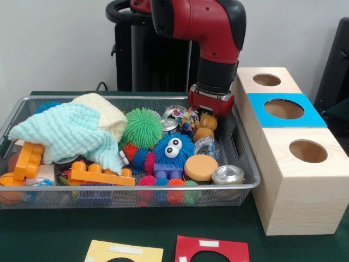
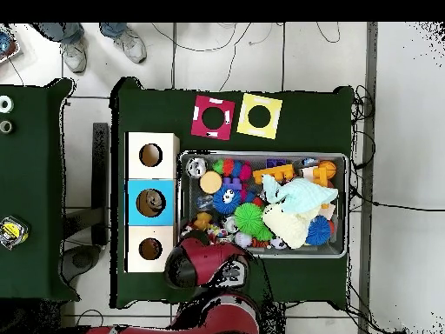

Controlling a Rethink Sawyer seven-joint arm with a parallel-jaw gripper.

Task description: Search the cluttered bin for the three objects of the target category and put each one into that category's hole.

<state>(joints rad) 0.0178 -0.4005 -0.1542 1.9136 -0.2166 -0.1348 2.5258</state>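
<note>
The red-and-black arm's gripper [image 1: 210, 113] dips into the silver wire-mesh bin [image 1: 136, 191]; its fingers' spread cannot be told, orange rounded pieces [image 1: 205, 126] just below.

A green-covered bench [image 1: 65, 232] carries two loose cards near its front edge: a yellow card [image 1: 124, 252] and a red card [image 1: 212, 249], each with a round cut-out and lying side by side. In the overhead view, a person's shoes [image 2: 102, 45] stand on the tiled floor [image 2: 404, 104] beyond the bench.
</note>
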